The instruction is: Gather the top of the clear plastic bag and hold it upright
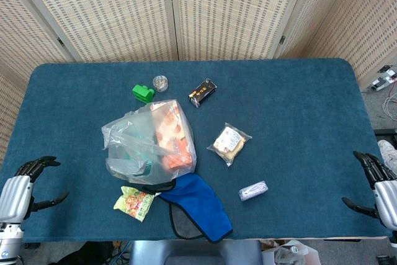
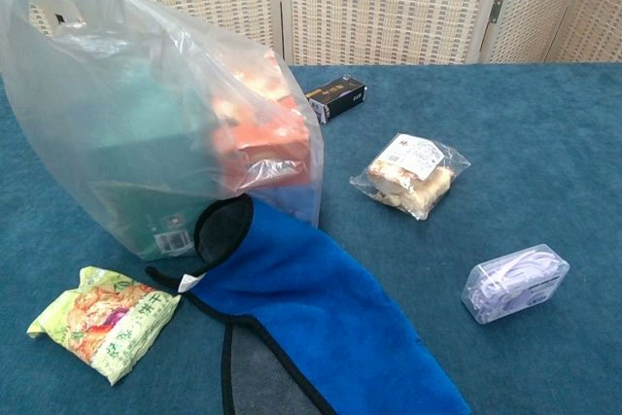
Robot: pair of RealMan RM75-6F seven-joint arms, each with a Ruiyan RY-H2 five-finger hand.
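The clear plastic bag lies slumped on the blue table, left of centre, with orange and teal packages inside; its loose top points toward the left. In the chest view the bag fills the upper left. My left hand sits at the table's near left corner, fingers apart and empty, well away from the bag. My right hand hovers at the near right edge, also empty with fingers spread. Neither hand shows in the chest view.
A blue cloth lies against the bag's near side. A green snack packet, a wrapped pastry, a small white pack, a dark box, a green object and a small jar lie around it.
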